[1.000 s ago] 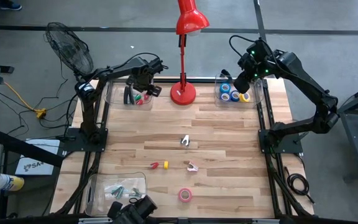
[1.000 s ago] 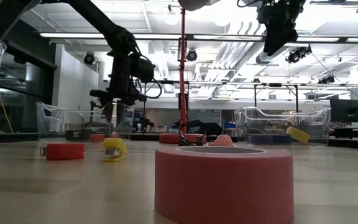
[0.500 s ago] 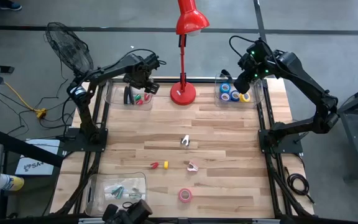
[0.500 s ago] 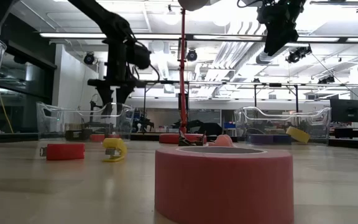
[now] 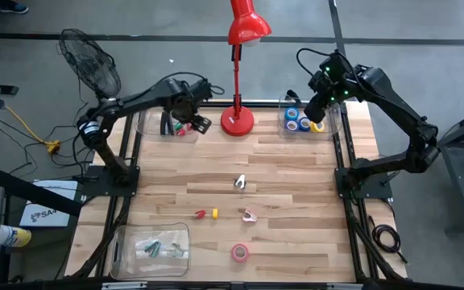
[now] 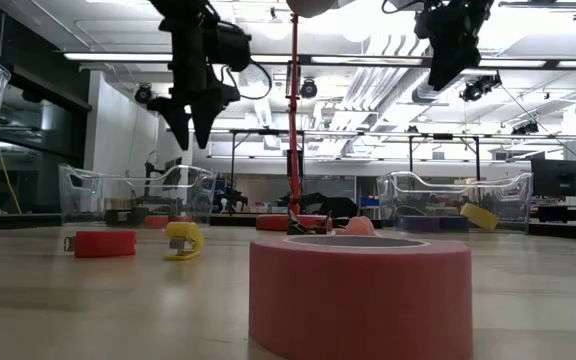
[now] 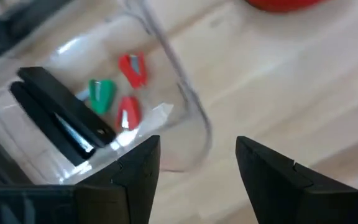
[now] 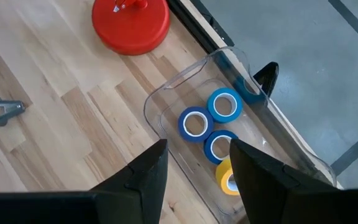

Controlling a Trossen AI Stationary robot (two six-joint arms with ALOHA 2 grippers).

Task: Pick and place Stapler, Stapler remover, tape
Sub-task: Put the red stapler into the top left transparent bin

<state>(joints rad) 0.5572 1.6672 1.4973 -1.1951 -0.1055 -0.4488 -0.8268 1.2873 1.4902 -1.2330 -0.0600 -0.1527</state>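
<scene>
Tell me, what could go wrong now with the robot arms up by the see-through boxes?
The left gripper hangs open, empty, over the clear bin holding the stapler. Swinging away low, it might clip the bin's thin wall and shift it.

The red lamp stands right beside that bin, so a sideways sweep could knock it.

The right gripper hovers open above the tape rolls in the other bin; dropping straight down could hit the rim.

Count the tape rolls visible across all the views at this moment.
5. Three blue rolls and a yellow one sit in the clear bin at the table's far right corner; a pink roll lies near the front edge. Others may be hidden.
</scene>
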